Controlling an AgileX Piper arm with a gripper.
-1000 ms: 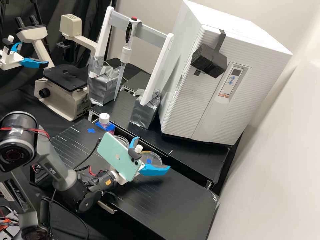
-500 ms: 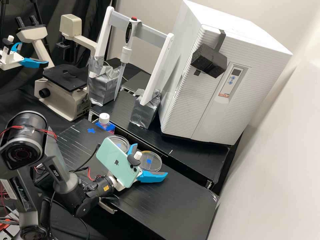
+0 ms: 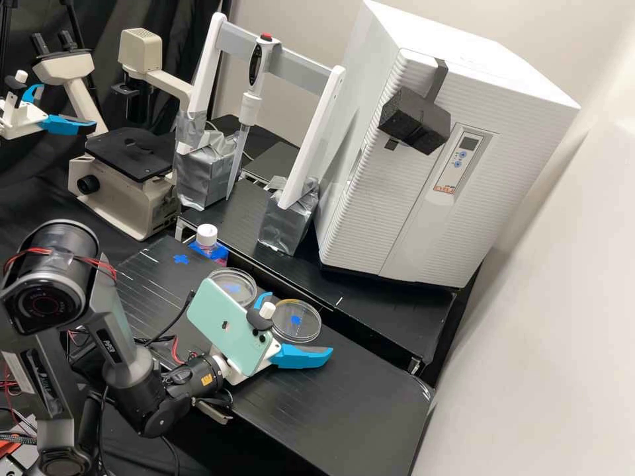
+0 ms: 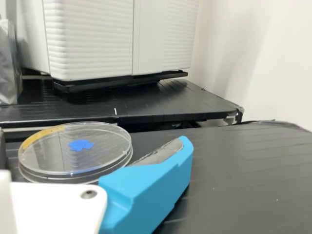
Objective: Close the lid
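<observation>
From here, the gripper (image 3: 299, 324) has dropped a little and eased back toward the arm's base, its blue fingers (image 3: 301, 356) spread apart. That bares more of the round clear dish (image 3: 307, 332), sitting on the counter (image 3: 360, 403) near the other dish (image 3: 243, 283).

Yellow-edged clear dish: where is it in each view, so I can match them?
High view: the yellow-edged clear dish is just below centre, right of the mint-green phone.
Wrist view: the dish is beside the blue finger.
Shared landmark: the white ribbed cabinet.
</observation>
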